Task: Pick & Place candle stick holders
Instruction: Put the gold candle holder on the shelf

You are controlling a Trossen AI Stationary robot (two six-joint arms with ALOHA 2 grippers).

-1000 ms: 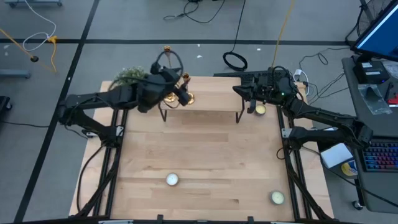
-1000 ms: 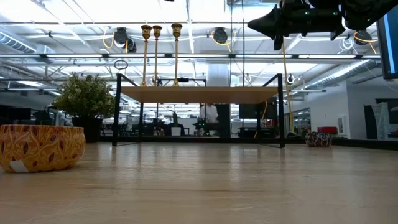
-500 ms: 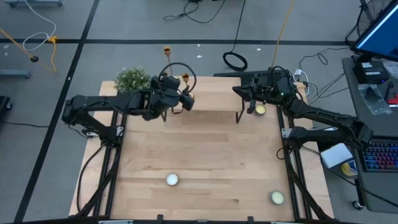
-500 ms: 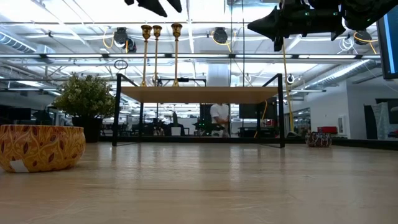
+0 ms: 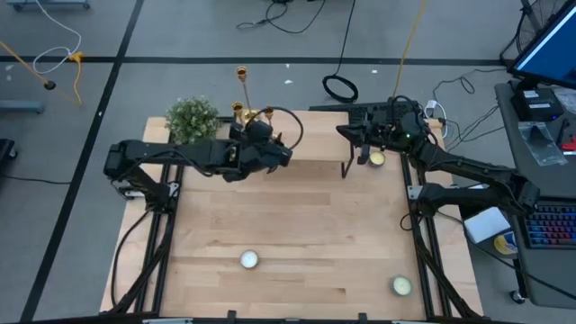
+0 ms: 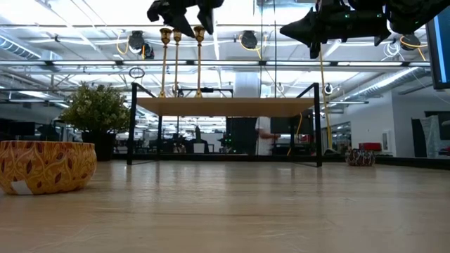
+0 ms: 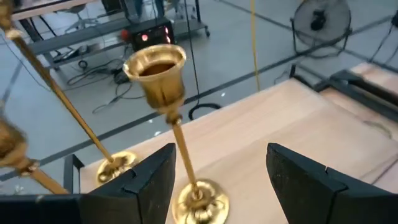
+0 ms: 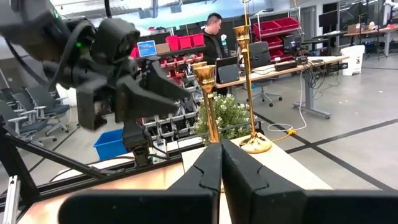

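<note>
- Candle stick holders (image 6: 177, 60) stand on the small raised shelf (image 6: 225, 107) at the far edge of the table (image 5: 297, 234), three gold pieces close together near its left end, all upright on their round bases.
- Left gripper (image 7: 214, 180) hangs just above the shelf with its two fingers (image 7: 152, 183) spread wide; they hold nothing.
- In the left wrist view, the nearest holder (image 7: 163, 74) is between the open fingers, its stem rising from its flared base (image 7: 198, 200) in the gap. I judge the opening is kept wide so that the thin stem can enter without being knocked.
- A second holder (image 7: 62, 106) leans across that same view only because of the camera angle; in the low view it is straight.
- Right gripper (image 8: 221, 174) waits over the right end of the shelf, above a pale candle (image 5: 376, 158). Its fingers are pressed together and carry nothing.
- The bushy green plant (image 5: 192, 115) stands just beside the holders, at the left corner of the table, so the arm has little free room on that side.
- Two more candles (image 5: 248, 260) lie near the front edge of the table, well apart from the shelf.
- My judgement: the step is the approach before the grip. A tall thin holder may tip easily if one finger touches it first.
</note>
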